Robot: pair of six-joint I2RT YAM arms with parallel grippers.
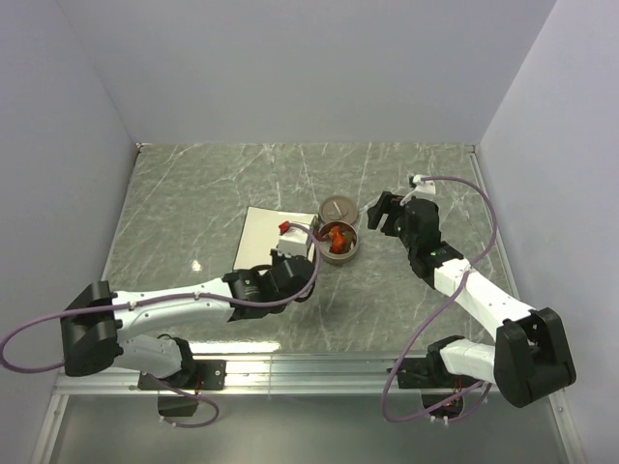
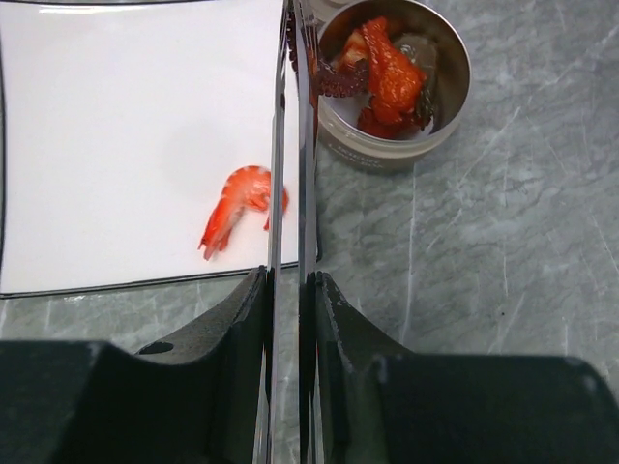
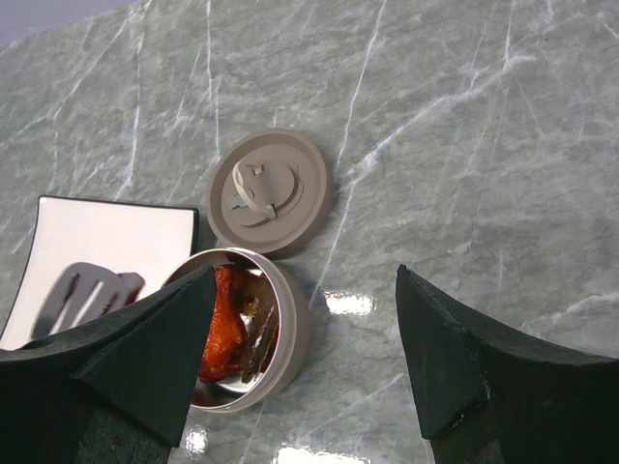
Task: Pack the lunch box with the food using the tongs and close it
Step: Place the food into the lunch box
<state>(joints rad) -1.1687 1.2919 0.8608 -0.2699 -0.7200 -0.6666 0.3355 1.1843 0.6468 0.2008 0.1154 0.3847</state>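
Lying on the white square plate, one red-orange shrimp awaits; my left pincer squeezes the thin silver tongs shut for pinching; rightward, the round silver tin is part-filled, greyish-brown lid beside; my right pincer gapes empty.

Grey-green marble-patterned tabletop: pale veins, glossy finish, bright light glints near middle and front. Flat white square plate with thin dark edge: lies on tabletop near centre, slightly left; near corner hidden in overhead view. Plain pale grey walls: enclose table at back and on both sides. Silver aluminium rail: runs along near edge of table.
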